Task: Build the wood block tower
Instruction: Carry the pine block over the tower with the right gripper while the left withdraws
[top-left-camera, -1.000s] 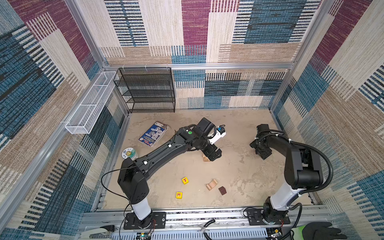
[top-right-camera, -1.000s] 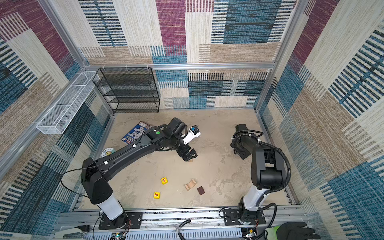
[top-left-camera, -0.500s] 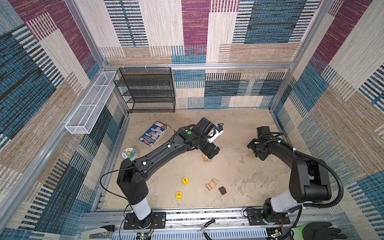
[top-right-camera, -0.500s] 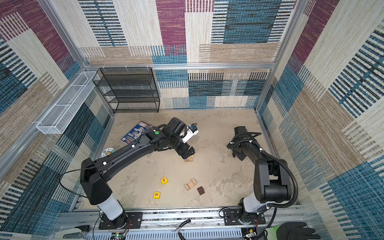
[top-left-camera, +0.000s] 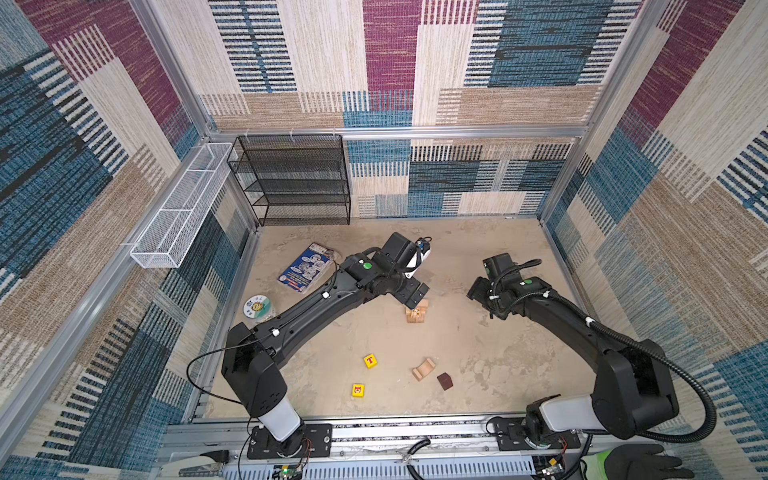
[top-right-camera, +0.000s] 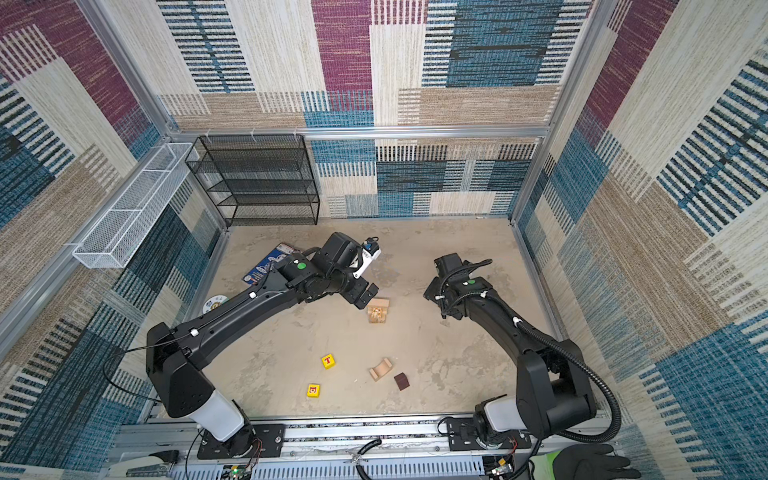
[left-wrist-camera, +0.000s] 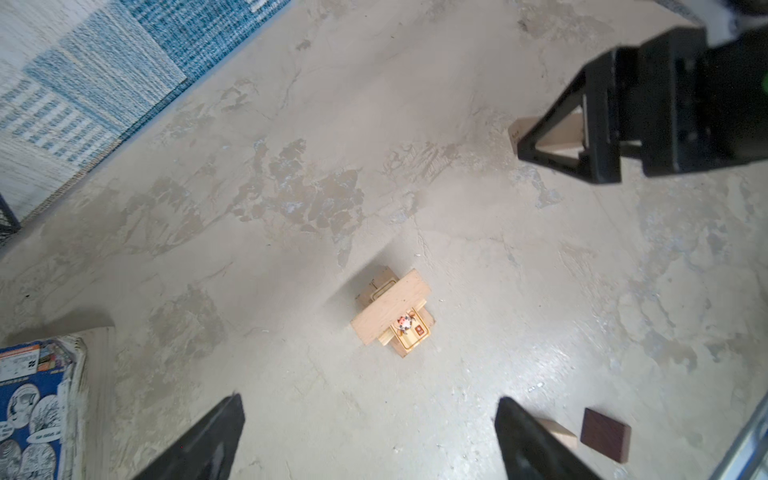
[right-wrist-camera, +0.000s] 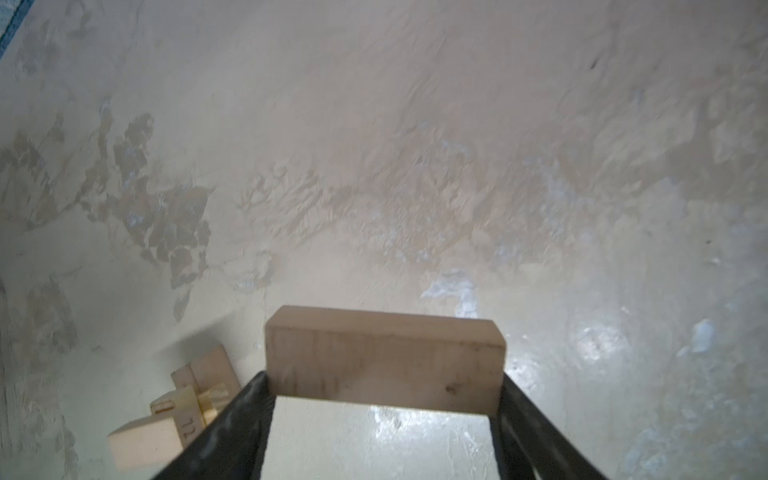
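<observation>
1. Left gripper (left-wrist-camera: 369, 399): jaws spread wide and empty, hovering over the partial wood block tower (left-wrist-camera: 392, 311), which stands about mid-table.
2. Right gripper (right-wrist-camera: 384, 376): clamped on the ends of a pale wood bar (right-wrist-camera: 384, 361). The bar appears clear of the table (top-left-camera: 498, 374), on the right-edge side of the tower and apart from it.
3. Tower as it stands: a low stack with a pale bar lying crosswise over a printed block and other pale pieces. The layer count is unclear.
4. Unplaced, near the table's front edge: yellow T cube (top-left-camera: 370, 360), yellow picture cube (top-left-camera: 358, 390), arch (top-left-camera: 424, 369), dark brown cube (top-left-camera: 444, 380).
5. Judgement: roughly mid-build. The held bar and four loose pieces remain.
</observation>
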